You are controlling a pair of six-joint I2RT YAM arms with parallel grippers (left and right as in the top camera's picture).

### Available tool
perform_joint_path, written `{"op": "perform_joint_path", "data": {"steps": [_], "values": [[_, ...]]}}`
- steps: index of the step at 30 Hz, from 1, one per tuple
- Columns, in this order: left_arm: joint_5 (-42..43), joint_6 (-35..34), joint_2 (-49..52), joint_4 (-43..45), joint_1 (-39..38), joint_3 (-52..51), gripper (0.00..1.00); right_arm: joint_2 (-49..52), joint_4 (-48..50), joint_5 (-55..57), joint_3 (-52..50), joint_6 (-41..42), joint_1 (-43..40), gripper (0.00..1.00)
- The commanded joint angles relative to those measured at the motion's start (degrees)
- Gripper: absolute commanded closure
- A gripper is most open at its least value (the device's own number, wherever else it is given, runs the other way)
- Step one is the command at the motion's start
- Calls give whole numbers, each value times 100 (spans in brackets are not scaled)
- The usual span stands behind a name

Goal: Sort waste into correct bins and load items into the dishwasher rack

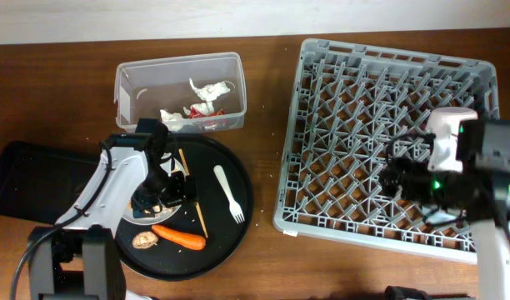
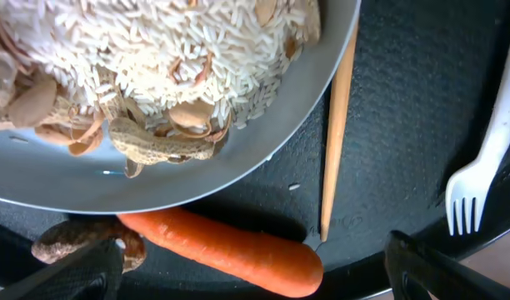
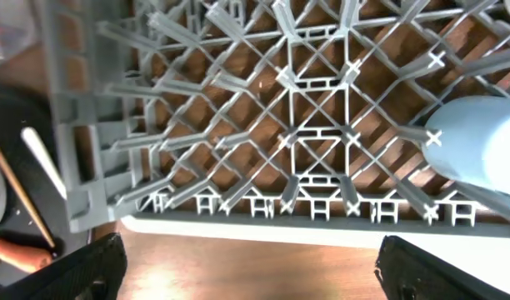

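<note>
My left gripper [image 1: 167, 187] hangs open low over the round black tray [image 1: 230, 242]. In the left wrist view the orange carrot [image 2: 230, 250] lies between its fingers [image 2: 72, 271], with a brown nut-like lump [image 2: 72, 242] at the left finger. Above them is a plate [image 2: 72, 179] of rice and peanut shells. A wooden chopstick [image 2: 338, 125] and a white plastic fork [image 2: 488, 158] lie to the right. My right gripper [image 1: 397, 179] is open and empty over the grey dishwasher rack [image 1: 322, 125]. A light blue cup [image 3: 480, 146] stands in the rack [image 3: 72, 125].
The clear tub [image 1: 126, 83] at the back left holds white scraps and a red wrapper [image 1: 207, 112]. A flat black tray [image 1: 22, 179] lies at the far left. Bare wooden table runs between the round tray and the rack.
</note>
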Motion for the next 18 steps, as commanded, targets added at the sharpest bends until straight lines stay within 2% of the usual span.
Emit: {"op": "perform_joint_path", "data": {"steps": [1,2,3,5,6,7,9,12,17,18], "values": [[61,85,0,50,-22,-2,1,-151,-269,-236,-442,-31,-7,10],[61,87,0,48,-22,-2,1,-151,-291,-348,-603,-20,-7,20],[61,85,0,46,-22,-2,1,-151,-269,-505,-848,-22,-4,43],[61,85,0,37,-22,-2,1,-151,-155,-761,-1176,-42,28,62],[61,85,0,37,-22,-2,1,-151,48,-1029,-1423,-42,225,89],[61,85,0,37,-22,-2,1,-151,203,-1172,-1506,-37,442,96],[61,85,0,44,-22,-2,1,-109,632,-1357,-1541,28,1062,96],[61,85,0,42,-22,-2,1,168,1517,-1335,-1541,697,2120,96],[61,87,0,42,-24,-2,1,1231,2916,-1141,-1541,1303,3482,96],[61,85,0,42,-22,-2,1,1504,3126,-807,-1541,1635,3694,96]]}}
